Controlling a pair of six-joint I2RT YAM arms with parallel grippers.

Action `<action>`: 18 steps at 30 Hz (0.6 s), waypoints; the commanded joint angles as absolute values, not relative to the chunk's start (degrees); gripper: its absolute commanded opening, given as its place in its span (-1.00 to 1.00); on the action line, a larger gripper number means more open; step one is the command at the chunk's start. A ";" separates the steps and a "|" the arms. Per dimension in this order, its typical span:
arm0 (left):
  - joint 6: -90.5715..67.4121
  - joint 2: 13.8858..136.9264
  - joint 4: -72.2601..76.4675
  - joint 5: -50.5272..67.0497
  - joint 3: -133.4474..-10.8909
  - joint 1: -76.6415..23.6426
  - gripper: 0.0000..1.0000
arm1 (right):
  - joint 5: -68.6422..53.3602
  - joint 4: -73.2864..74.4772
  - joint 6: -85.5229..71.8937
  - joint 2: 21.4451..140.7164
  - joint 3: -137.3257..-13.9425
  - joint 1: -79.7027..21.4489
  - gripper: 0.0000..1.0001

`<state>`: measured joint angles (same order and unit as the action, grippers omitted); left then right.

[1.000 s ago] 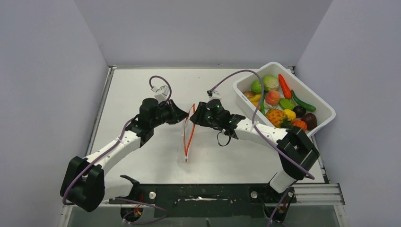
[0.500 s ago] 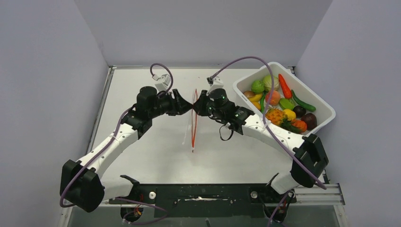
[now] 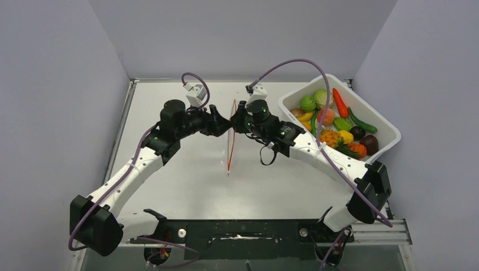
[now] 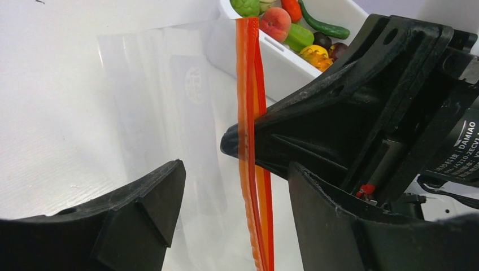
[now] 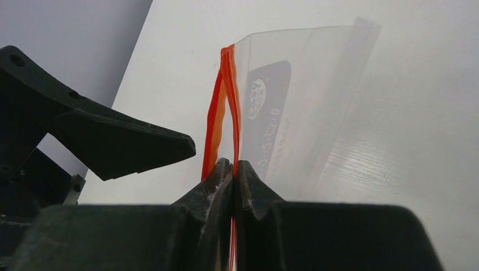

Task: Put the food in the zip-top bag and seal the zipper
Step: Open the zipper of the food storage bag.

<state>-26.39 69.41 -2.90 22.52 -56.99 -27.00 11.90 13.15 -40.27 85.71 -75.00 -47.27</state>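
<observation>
Overhead nearly invisible zip-top bag (image 5: 316,101), zipper (image 4: 247,84) tight in right tool (image 5: 233,165); left tool (image 4: 236,168) apart

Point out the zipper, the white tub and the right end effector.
zipper (image 4: 248,84), left wrist view, upper stretch of the red-orange strip.
white tub (image 3: 370,109), top external view, bare far wall.
right end effector (image 5: 233,165), right wrist view, between its closed fingertips.
</observation>
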 commanded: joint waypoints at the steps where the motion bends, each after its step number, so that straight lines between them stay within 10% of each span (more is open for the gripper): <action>1: -21.89 68.41 -5.22 19.75 -55.80 -27.66 0.31 | 16.48 9.41 -41.81 85.70 -79.64 -47.72 -1.00; 18: -24.58 66.50 -2.80 26.49 -52.57 -28.74 -0.10 | 18.44 5.75 -46.48 83.26 -74.36 -47.53 -1.00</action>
